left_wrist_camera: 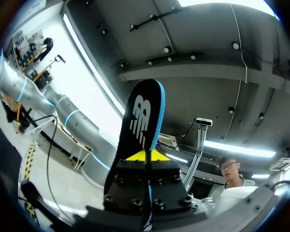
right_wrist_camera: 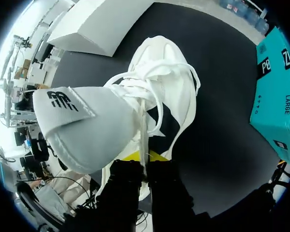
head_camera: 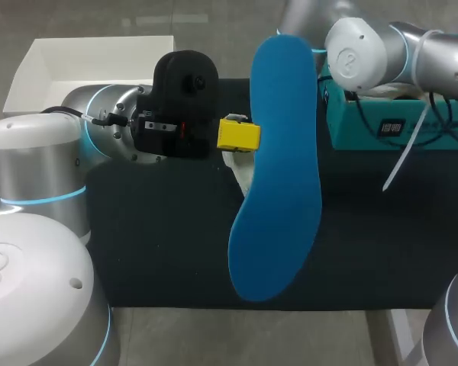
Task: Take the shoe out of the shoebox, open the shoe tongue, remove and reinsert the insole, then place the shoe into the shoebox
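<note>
Left gripper [left_wrist_camera: 146,155] clamped, holding flat blue foam insole [head_camera: 278,168] upright, high above dark bench [head_camera: 160,244]. Right gripper [right_wrist_camera: 145,157] pinched closed on white lace-up shoe [right_wrist_camera: 164,82], over bench, near teal cardboard shoebox [right_wrist_camera: 275,96].
</note>
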